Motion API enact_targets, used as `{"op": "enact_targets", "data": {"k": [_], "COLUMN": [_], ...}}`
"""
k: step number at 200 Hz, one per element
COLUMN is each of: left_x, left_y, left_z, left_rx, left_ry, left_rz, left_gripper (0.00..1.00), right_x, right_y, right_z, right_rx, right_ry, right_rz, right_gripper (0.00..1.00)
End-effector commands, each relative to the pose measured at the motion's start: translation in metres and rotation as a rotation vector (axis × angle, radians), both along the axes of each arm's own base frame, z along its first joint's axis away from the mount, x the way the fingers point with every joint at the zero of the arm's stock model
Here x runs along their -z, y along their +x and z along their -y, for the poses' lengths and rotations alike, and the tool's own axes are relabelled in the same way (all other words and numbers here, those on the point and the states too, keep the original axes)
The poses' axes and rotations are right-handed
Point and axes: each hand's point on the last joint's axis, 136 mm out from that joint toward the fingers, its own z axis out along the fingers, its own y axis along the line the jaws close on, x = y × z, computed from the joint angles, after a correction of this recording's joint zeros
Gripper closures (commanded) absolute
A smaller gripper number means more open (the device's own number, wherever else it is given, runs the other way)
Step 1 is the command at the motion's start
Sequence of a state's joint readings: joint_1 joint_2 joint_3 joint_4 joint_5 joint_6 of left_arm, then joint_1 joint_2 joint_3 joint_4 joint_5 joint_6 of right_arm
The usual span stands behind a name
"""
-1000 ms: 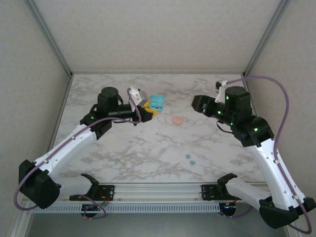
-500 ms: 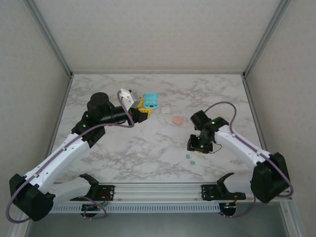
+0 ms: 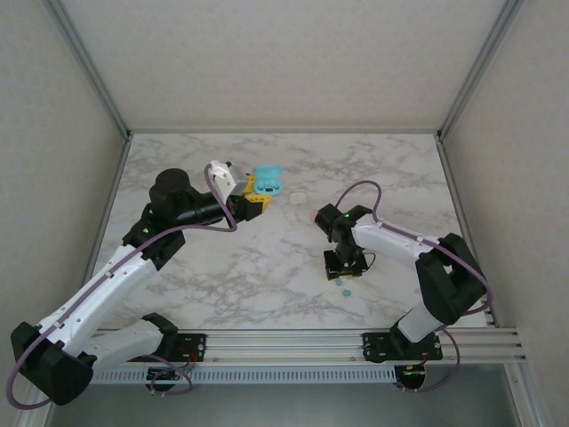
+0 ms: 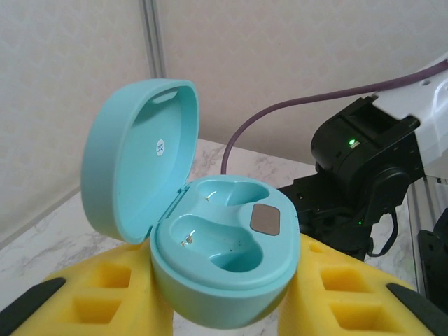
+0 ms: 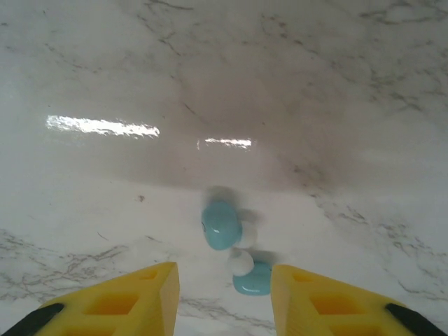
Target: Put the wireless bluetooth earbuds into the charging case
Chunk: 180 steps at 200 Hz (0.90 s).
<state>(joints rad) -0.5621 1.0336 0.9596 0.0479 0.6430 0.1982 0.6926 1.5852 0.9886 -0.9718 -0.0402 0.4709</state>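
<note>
At 11 o'clock on the tabletop [image 3: 222, 267], your left pincer [image 4: 224, 301] clamps the open case [image 4: 210, 280], sockets [image 4: 227, 192] empty. At 5 o'clock, the right pincer [image 5: 224, 294] straddles two earbuds [image 5: 222, 225], part-open, gripping neither.

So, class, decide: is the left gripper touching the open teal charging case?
Touching. The left wrist view shows the charging case wedged between the left gripper's yellow fingers, its rounded base pressed against both with no gap.

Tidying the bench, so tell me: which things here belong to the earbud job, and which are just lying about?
Job: open teal charging case; two teal earbuds.
Lying about: pink case, mostly hidden.
</note>
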Motion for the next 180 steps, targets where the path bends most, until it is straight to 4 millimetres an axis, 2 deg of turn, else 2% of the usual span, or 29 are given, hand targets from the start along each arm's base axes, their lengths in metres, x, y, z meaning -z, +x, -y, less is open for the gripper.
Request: {"op": "enact_targets", "data": {"k": [1,50,180], "left_x": [-0.004,-0.003,0.004], "left_y": [-0.004,-0.003,0.0], "left_z": [-0.002,0.0,0.002], "left_rx": [-0.007,0.001,-0.001], "left_ry": [-0.006,-0.002,0.013], "left_rz": [0.007,-0.002,-0.02], "left_gripper": [0.78,0.78,0.78], "right_x": [0.002,0.016,0.032], "right_y": [0.005,0.007,0.003], "right_z": [-0.003,-0.003,-0.001], "right_rx": [-0.056,-0.1,-0.137], "right_ry": [-0.025,-0.061,-0.08], "right_rz": [0.009,-0.02,-0.055], "right_gripper": [0.6,0.66,0.71]}}
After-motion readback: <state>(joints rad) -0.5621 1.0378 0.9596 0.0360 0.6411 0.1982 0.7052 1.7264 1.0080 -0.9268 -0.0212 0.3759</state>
